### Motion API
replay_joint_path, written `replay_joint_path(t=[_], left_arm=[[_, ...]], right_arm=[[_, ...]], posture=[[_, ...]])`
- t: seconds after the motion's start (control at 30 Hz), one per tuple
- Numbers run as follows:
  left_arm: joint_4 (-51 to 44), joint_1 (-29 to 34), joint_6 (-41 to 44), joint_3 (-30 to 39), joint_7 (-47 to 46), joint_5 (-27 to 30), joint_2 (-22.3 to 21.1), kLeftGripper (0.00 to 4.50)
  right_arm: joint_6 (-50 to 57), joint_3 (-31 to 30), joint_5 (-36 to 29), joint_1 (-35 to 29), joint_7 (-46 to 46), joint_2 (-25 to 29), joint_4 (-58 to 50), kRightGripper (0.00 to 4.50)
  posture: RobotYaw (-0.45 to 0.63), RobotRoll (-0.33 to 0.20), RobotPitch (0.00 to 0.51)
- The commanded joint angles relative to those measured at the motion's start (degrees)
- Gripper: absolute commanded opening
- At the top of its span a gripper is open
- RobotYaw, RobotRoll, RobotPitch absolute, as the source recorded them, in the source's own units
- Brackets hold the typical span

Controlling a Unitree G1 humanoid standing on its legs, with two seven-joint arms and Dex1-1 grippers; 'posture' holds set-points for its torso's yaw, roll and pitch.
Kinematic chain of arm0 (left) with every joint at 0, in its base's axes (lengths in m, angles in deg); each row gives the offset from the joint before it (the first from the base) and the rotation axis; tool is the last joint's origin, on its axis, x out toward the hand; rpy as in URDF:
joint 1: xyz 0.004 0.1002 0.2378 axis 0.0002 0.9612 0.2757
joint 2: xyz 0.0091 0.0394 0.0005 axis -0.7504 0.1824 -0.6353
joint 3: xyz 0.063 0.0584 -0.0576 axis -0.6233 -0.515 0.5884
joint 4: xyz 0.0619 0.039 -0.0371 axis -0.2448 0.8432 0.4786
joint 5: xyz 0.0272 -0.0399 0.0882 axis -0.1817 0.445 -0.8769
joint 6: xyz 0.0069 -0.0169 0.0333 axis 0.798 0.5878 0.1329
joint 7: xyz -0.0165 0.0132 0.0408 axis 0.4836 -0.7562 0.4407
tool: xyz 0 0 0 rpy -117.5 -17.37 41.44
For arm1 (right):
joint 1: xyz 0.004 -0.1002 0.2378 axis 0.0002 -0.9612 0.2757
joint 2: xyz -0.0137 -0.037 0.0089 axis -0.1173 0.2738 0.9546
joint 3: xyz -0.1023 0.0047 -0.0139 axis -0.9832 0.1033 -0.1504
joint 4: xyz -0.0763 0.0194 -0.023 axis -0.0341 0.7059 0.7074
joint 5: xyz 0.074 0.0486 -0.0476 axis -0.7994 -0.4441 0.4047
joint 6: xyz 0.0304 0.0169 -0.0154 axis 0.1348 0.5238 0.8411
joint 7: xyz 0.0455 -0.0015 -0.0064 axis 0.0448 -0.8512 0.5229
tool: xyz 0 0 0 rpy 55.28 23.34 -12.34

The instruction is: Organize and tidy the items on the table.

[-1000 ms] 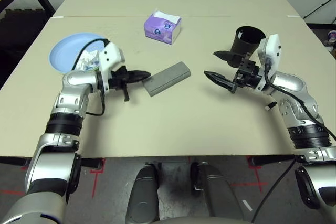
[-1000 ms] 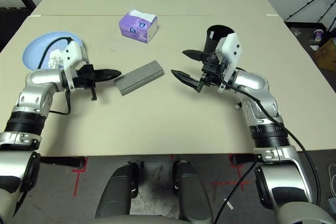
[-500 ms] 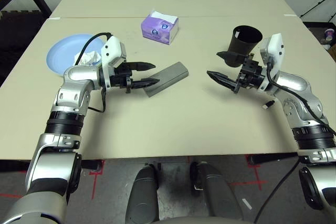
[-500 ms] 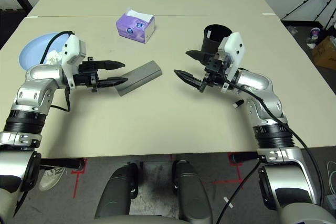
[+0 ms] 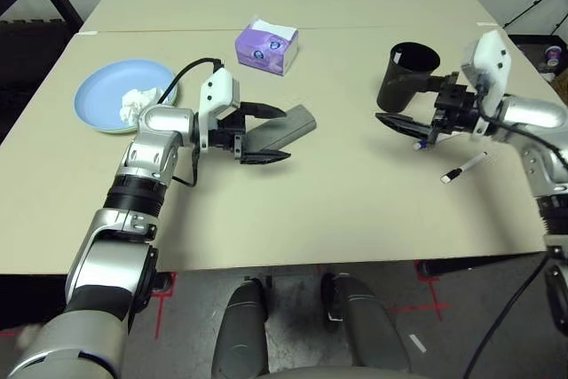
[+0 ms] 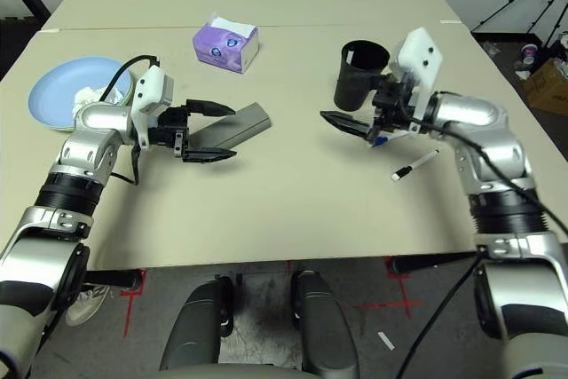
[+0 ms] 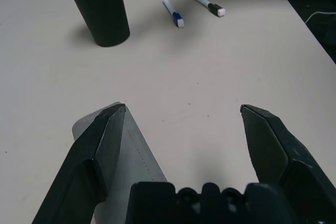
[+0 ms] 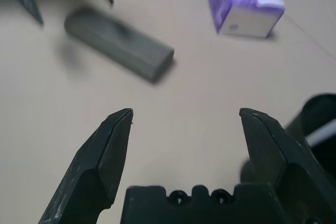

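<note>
Now the left gripper (image 5: 264, 134) is above one end of the long grey rigid glasses case (image 5: 282, 127) mid-table, fingers spread wide. Closing so high would not grip the case — the right gripper (image 6: 357, 115), also gaping, is hovering by the black cup (image 6: 358, 75).

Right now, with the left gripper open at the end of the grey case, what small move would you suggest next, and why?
Probably lower the left gripper over the grey glasses case. Its fingers stand wide open, one of them in the air above the case, and the case lies loose on the table, not yet gripped.
</note>
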Motion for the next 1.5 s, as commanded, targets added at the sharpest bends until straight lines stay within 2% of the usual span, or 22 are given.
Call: replay_joint_path(t=[0.03, 0.23, 0.43, 0.67, 0.83, 1.0, 1.33, 1.5], left_arm=[[-2.2, 0.0, 1.5, 1.1, -1.5, 1.4, 1.2, 4.46], [-5.4, 1.6, 3.3, 1.6, -4.0, 1.9, 2.3, 4.46], [-8.6, 3.3, 5.0, 2.1, -5.7, 2.3, 2.2, 4.46], [-14.4, 6.1, 9.1, 3.0, -7.5, 5.3, 2.5, 4.46], [-18.9, 7.6, 11.3, 2.8, -6.8, 7.7, 2.6, 4.46], [-21.7, 9.6, 11.8, 1.5, -5.3, 7.9, 1.4, 4.46], [-19.6, 10.1, 10.9, -0.2, -4.1, 6.5, 0.0, 4.46], [-19.5, 10.3, 11.0, -0.1, -4.0, 6.2, -0.7, 4.46]], right_arm=[[-6.0, -4.2, 5.6, 3.6, 7.4, 3.1, 6.8, 4.5], [-18.5, -12.2, 16.2, 11.3, 16.9, 5.9, 18.6, 4.5], [-28.8, -16.7, 24.0, 15.3, 19.0, 5.3, 26.2, 4.5], [-33.3, -17.1, 26.3, 14.2, 20.5, 5.0, 26.3, 4.5], [-33.1, -17.0, 25.6, 12.3, 20.8, 6.1, 24.3, 4.5], [-35.0, -17.7, 27.7, 12.0, 20.6, 6.7, 23.7, 4.5], [-39.8, -20.9, 34.6, 16.7, 19.7, 5.9, 26.9, 4.5], [-41.7, -21.9, 36.0, 15.6, 19.7, 5.7, 25.2, 4.5]], posture=[[-0.1, 0.0, 0.169], [-0.08, 0.0, 0.174], [-0.06, 0.0, 0.178], [-0.05, 0.0, 0.185], [-0.06, 0.0, 0.188], [-0.07, 0.0, 0.191], [-0.08, 0.0, 0.207], [-0.09, 0.0, 0.216]])
